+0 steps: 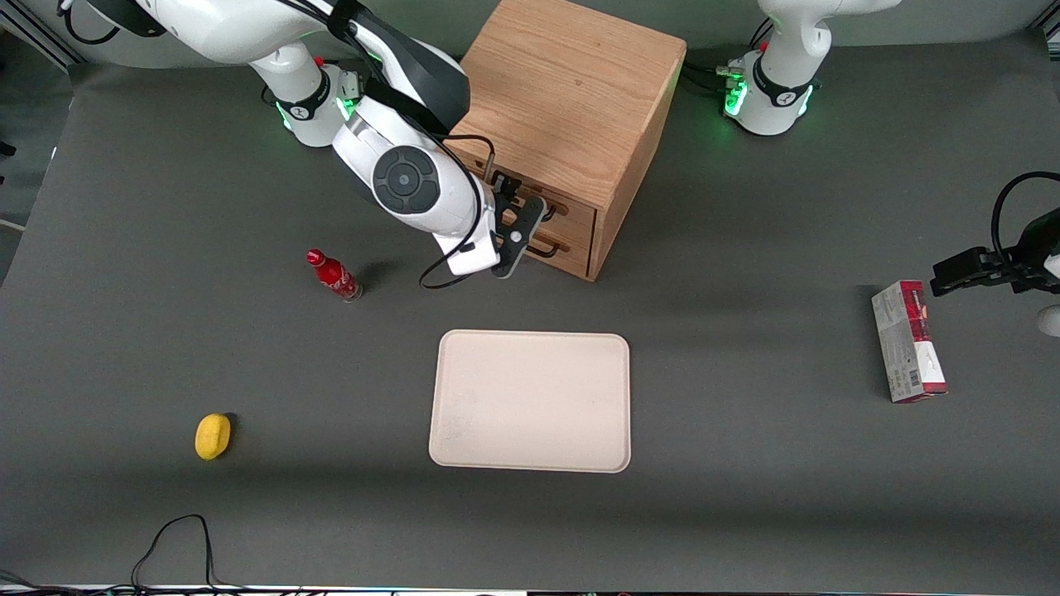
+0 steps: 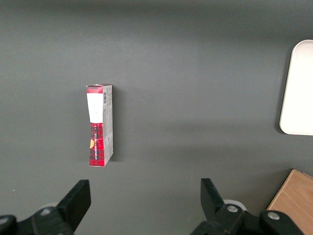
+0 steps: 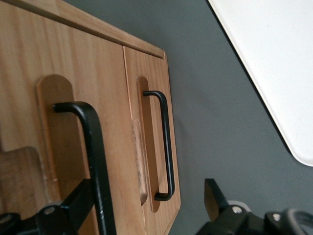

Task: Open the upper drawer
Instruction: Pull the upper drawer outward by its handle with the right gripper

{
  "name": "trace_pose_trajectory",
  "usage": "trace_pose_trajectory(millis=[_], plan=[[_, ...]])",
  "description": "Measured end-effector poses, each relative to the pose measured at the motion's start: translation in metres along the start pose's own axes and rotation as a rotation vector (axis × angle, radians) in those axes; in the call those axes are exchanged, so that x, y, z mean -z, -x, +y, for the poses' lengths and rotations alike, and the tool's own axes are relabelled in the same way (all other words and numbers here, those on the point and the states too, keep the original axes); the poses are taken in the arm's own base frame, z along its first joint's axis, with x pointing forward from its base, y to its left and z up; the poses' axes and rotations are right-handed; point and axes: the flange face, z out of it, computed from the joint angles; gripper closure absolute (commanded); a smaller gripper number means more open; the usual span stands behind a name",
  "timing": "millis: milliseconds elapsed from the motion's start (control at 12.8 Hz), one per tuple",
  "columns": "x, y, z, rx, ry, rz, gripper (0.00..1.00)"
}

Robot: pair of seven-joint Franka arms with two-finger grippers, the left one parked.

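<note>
The oak cabinet (image 1: pixel 571 91) stands at the back of the table. Its upper drawer (image 1: pixel 580 217) has a light wood front (image 3: pixel 58 98) and a long black wire handle (image 3: pixel 95 161). The bottom drawer (image 3: pixel 151 73) lies below it with its own black handle (image 3: pixel 166 147). My right gripper (image 1: pixel 526 203) is right in front of the drawer fronts and is open (image 3: pixel 145 188). The upper handle runs between the fingers, close against one finger (image 3: pixel 73 208). The other finger (image 3: pixel 212 198) is off past the bottom drawer's edge. It holds nothing.
A cream tray (image 1: pixel 530 401) lies nearer the front camera than the cabinet. A red bottle (image 1: pixel 334 276) stands beside my arm. A yellow lemon (image 1: pixel 213 435) lies toward the working arm's end. A red and grey box (image 1: pixel 908 341) lies toward the parked arm's end.
</note>
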Motion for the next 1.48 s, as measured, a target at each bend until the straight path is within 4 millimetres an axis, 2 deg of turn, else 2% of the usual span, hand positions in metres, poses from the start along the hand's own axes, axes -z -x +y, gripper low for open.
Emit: trace_pose_trajectory(millis=[390,545,701,1091,1247,1481], plan=[[-0.001,-0.001,0.002,0.019,0.047,-0.004,0.0],[0.006,-0.003,0.013,0.02,0.088,0.011,0.0],[0.017,-0.007,0.039,0.011,0.101,0.043,0.0],[0.047,0.003,0.135,0.011,0.136,0.103,0.0],[0.06,0.01,0.161,-0.011,0.158,0.123,0.0],[0.078,0.018,0.186,-0.051,0.185,0.152,0.0]])
